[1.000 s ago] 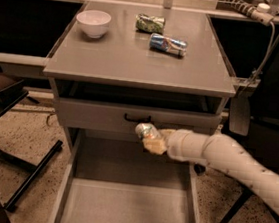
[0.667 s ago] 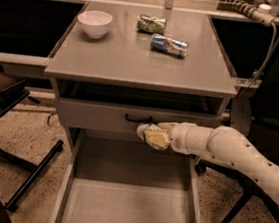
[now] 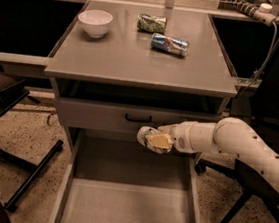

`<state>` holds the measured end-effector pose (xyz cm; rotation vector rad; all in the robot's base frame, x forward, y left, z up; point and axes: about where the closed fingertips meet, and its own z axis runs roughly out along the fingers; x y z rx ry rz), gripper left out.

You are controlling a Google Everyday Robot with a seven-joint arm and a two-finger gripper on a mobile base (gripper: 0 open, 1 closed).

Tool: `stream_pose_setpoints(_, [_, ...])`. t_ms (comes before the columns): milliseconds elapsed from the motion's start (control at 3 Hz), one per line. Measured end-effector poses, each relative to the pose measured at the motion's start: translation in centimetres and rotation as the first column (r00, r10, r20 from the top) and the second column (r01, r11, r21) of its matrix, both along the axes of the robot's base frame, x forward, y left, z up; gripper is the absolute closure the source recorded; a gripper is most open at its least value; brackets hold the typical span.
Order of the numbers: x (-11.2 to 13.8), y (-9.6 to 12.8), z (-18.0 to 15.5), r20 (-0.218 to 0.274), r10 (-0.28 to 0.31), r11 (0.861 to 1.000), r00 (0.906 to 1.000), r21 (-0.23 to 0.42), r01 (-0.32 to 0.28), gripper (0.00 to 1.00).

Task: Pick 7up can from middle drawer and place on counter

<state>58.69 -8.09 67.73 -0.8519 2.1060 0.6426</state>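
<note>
My gripper (image 3: 155,139) reaches in from the right on a white arm and is shut on the 7up can (image 3: 144,134), a pale can with green on it. It holds the can on its side, just below the grey drawer front with the black handle (image 3: 138,118). The can is above the back of the open middle drawer (image 3: 126,207), whose flat grey floor is bare. The counter (image 3: 135,62) lies above, its front edge higher than the can.
On the counter stand a white bowl (image 3: 95,22) at the back left, a dark green mottled packet (image 3: 151,23) and a blue-and-silver can (image 3: 170,44) lying on its side. A chair base (image 3: 228,214) is to the right and black legs (image 3: 32,171) to the left.
The gripper with the can has stayed in front of the drawer front, shifting only slightly. The forearm behind it has risen and now slopes more steeply.
</note>
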Motion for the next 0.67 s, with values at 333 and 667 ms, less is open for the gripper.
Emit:
stream_pose_setpoints(333, [0.0,0.0,0.0,0.0,0.0,1.0,1.0,0.0,0.0,1.0])
stream_pose_setpoints(667, [0.3,-0.8,1.5,-0.008,-0.028,0.999,0.9996,-0.016,0.027,1.0])
